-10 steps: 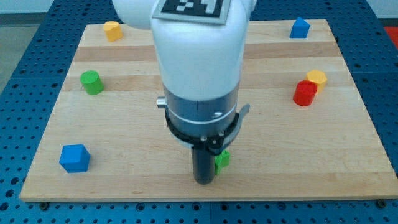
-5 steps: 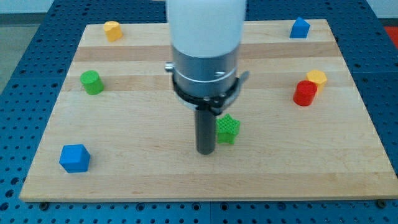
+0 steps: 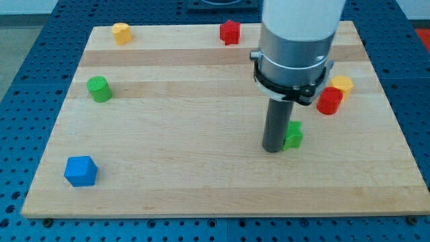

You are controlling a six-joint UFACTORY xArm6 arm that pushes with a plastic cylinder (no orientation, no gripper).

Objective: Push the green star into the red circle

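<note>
The green star (image 3: 293, 135) lies right of the board's middle, partly hidden behind my rod. My tip (image 3: 273, 149) rests on the board touching the star's left side. The red circle (image 3: 329, 101) is a red cylinder up and to the right of the star, a short gap away, touching a yellow block (image 3: 342, 85) behind it.
A red star (image 3: 230, 31) sits at the top middle, a yellow block (image 3: 121, 32) at the top left, a green cylinder (image 3: 99, 89) at the left, a blue cube (image 3: 81, 171) at the bottom left. The wooden board (image 3: 168, 134) lies on a blue perforated table.
My tip and the green star have moved to the view's right and upward, toward the red circle. The arm now uncovers the red star and hides the blue block at the top right.
</note>
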